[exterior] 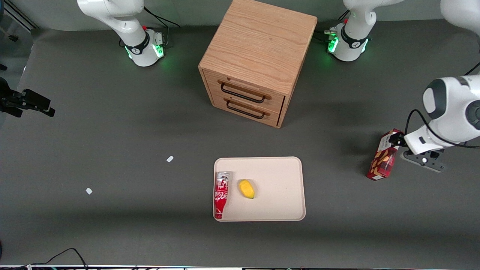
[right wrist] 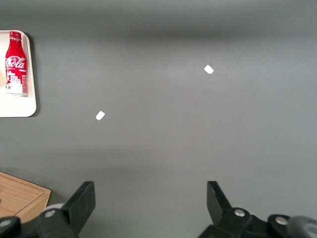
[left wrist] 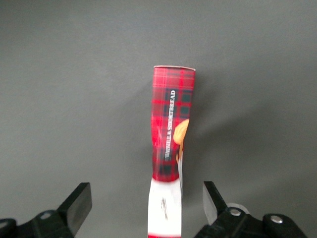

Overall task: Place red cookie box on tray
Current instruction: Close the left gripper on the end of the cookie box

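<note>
The red cookie box [exterior: 383,155] stands on its narrow edge on the grey table, toward the working arm's end and well apart from the tray [exterior: 279,187]. In the left wrist view the red cookie box [left wrist: 172,129] shows its thin tartan side and white end. My gripper [exterior: 394,140] hangs at the box's white end, open [left wrist: 146,197]. One fingertip [left wrist: 80,202] and the other [left wrist: 212,197] flank the box with a gap on each side. The beige tray lies nearer the front camera than the cabinet.
A red-and-white soda bottle [exterior: 221,194] and a yellow fruit [exterior: 246,188] lie on the tray. A wooden two-drawer cabinet [exterior: 255,63] stands mid-table. Two white scraps [exterior: 170,159] [exterior: 89,191] lie toward the parked arm's end.
</note>
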Controlling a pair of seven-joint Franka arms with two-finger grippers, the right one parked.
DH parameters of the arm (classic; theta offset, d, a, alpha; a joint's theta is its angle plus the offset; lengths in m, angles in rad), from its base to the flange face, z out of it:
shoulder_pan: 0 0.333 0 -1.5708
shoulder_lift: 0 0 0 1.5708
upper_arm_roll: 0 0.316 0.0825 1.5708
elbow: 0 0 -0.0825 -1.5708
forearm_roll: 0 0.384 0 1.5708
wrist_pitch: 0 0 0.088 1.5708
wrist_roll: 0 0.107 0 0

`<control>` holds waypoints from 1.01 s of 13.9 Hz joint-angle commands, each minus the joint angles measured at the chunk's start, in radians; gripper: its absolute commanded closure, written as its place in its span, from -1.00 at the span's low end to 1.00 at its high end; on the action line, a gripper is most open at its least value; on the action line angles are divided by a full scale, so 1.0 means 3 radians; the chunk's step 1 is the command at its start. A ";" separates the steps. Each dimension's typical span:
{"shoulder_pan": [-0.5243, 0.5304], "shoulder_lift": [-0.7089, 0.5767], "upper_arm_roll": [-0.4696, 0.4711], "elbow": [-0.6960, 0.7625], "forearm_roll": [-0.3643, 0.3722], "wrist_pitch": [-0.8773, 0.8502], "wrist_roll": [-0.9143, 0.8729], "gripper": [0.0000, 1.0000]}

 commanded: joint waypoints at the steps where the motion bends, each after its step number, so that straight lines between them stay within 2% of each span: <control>1: 0.0015 0.0100 -0.0008 -0.0210 -0.0032 0.0322 0.0149 -1.00; 4: 0.0009 0.0228 -0.0003 -0.0226 -0.0114 0.0393 0.0154 -1.00; 5: 0.0009 0.0274 -0.0003 -0.0226 -0.0114 0.0439 0.0159 -0.92; 8: -0.0001 0.0295 0.0007 -0.0220 -0.0114 0.0455 0.0160 0.18; 10: -0.0001 0.0310 0.0007 -0.0220 -0.0114 0.0450 0.0160 0.81; 11: -0.0001 0.0316 0.0007 -0.0220 -0.0114 0.0440 0.0160 1.00; 14: -0.0001 0.0305 0.0007 -0.0190 -0.0119 0.0389 0.0160 1.00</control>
